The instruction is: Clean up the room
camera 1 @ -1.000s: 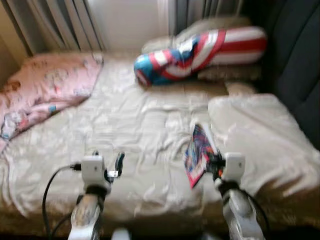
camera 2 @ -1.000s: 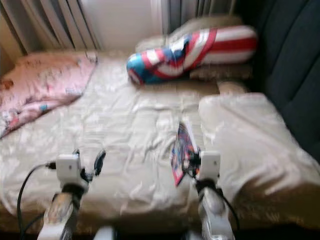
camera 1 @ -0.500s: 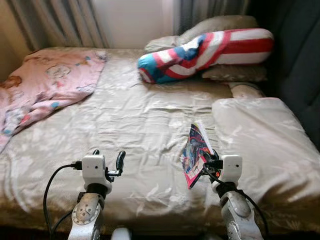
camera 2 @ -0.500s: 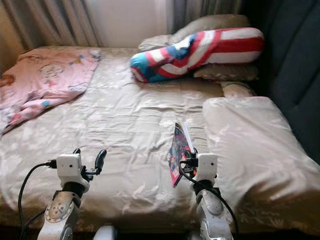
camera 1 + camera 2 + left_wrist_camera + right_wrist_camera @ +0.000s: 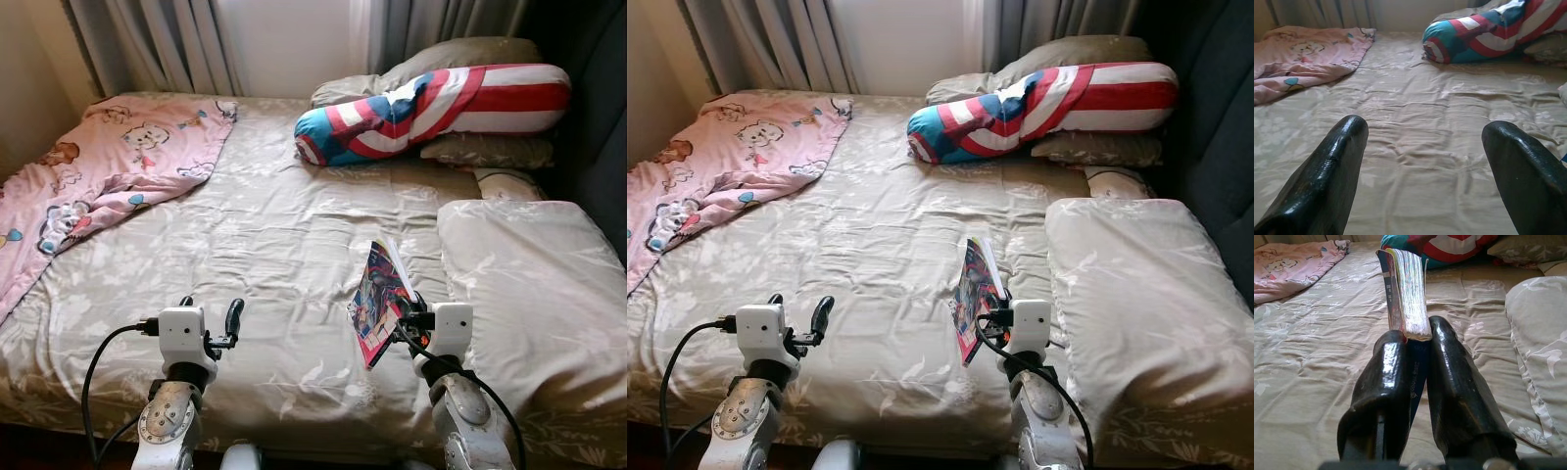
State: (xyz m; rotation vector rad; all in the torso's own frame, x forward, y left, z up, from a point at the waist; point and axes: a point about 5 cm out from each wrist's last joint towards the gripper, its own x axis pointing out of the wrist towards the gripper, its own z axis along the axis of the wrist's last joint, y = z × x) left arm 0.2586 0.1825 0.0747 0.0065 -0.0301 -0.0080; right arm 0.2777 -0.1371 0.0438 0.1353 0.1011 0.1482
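A thin colourful book [image 5: 377, 299] stands on edge above the bed, clamped at its lower end by my right gripper [image 5: 404, 315], which is shut on it; its spine and page edges [image 5: 1405, 293] rise between the two black fingers [image 5: 1449, 377]. My left gripper [image 5: 211, 315] hovers low over the front of the beige bed sheet [image 5: 265, 245], fingers [image 5: 1322, 171] spread open with nothing between them.
A pink cartoon blanket [image 5: 108, 166] lies crumpled at the bed's left. A red, white and blue striped cushion [image 5: 431, 103] rests on pillows at the head. A large beige pillow [image 5: 539, 274] lies at the right, a dark headboard [image 5: 1220, 127] beyond, curtains [image 5: 157, 44] behind.
The camera has turned left and steadied, so the whole scene has shifted right and sharpened. Both grippers hold the same pose, the right still gripping the book.
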